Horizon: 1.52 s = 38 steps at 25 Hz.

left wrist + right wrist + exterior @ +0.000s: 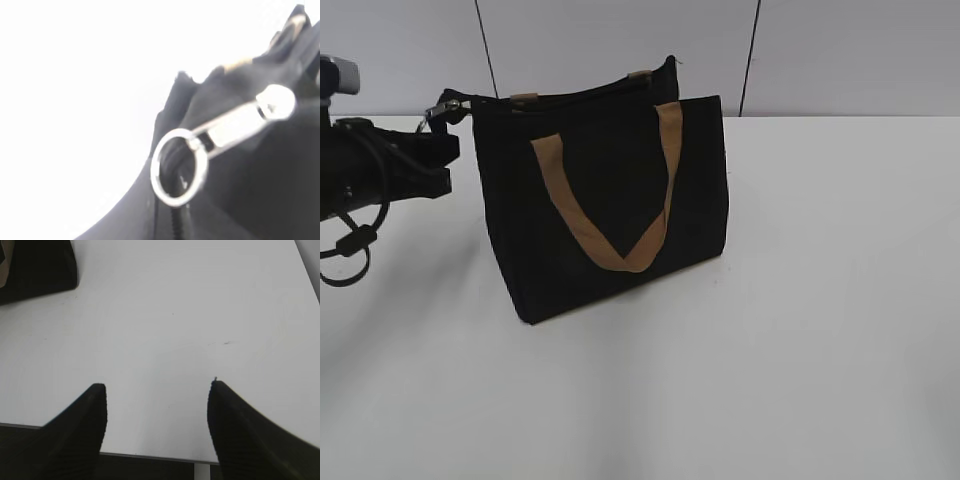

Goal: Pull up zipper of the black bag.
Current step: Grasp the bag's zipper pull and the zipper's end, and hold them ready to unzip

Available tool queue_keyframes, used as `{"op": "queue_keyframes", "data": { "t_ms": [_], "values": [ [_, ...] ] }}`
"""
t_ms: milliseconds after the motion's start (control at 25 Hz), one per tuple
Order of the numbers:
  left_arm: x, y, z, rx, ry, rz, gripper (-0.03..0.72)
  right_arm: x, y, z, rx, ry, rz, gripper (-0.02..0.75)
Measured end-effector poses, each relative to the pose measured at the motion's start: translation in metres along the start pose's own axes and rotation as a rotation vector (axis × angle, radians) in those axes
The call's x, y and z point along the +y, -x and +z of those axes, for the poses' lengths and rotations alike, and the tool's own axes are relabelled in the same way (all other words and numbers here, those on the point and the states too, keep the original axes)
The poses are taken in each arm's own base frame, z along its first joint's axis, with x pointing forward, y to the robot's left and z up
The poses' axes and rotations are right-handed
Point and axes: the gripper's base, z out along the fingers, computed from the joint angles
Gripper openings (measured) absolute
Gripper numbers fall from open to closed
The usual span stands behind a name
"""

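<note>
Left hand [448, 108] reaches level to the black bag's [610, 200] zipper [225, 131]; grip unclear.

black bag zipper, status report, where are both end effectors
Left end effector at the black bag top left corner, by the zipper pull; grip unclear. Right end effector open, empty, over bare table. Nothing in the way.

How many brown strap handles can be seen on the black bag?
2. One strap handle hangs in a V on the front face of the black bag; of the second, only two short ends show at the top edge.
</note>
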Motion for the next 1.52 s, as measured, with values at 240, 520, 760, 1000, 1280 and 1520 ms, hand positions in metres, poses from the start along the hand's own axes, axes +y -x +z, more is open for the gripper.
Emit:
{"op": "queue_keyframes", "data": {
  "t_ms": [240,520,760,1000,1280,1520],
  "values": [
    [-0.001,0.029,-0.023,-0.037,0.048,0.047,0.027,0.000,0.000,0.000,0.000,0.000,0.000,0.483],
    [-0.004,0.045,-0.035,-0.092,0.054,0.078,0.027,0.000,0.000,0.000,0.000,0.000,0.000,0.483],
    [-0.006,0.052,-0.041,-0.119,0.050,0.093,0.027,0.000,0.000,0.000,0.000,0.000,0.000,0.483],
    [-0.008,0.057,-0.044,-0.146,0.040,0.107,0.027,0.001,0.002,0.001,0.010,0.010,-0.028,0.483],
    [-0.009,0.059,-0.046,-0.160,0.036,0.113,0.027,0.007,0.047,0.030,0.045,0.172,-0.160,0.483],
    [-0.009,0.059,-0.046,-0.160,0.035,0.113,0.027,0.015,0.074,0.052,-0.061,0.296,-0.159,0.483]
  ]
}}
